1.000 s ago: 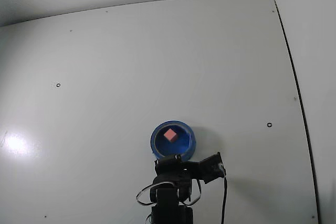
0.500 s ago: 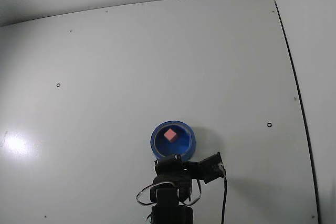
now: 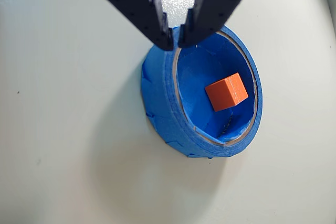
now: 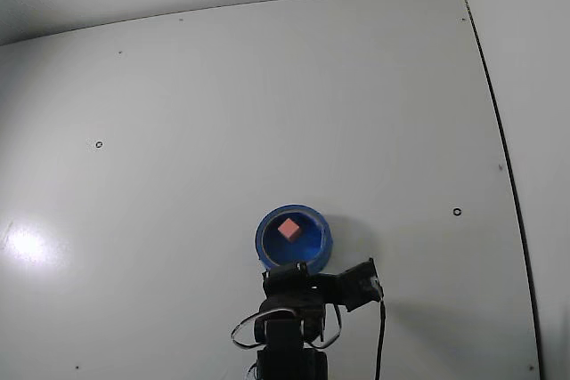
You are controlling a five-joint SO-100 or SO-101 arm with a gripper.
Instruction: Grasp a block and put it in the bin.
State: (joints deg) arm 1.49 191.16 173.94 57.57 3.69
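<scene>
Resting on the bright floor of the bin point(image 3: 157, 103), the block point(image 3: 226, 92) sat toward three o'clock of the ring in the wrist view, clear of the wall — so the drop looked done. The gripper point(image 3: 176, 36) hung empty over the rim at about eleven o'clock, its black fingertips point(image 3: 163, 32) drawn nearly together with only a sliver between them and nothing held; that closed, lifted pose suited a retreat rather than another grasp. In the fixed view the bin point(image 4: 264, 251) lay just beyond the arm point(image 4: 289, 327), the block point(image 4: 289, 229) inside it. Against the frames half a second and a second before, nothing had shifted — block, bin and arm stood alike.
</scene>
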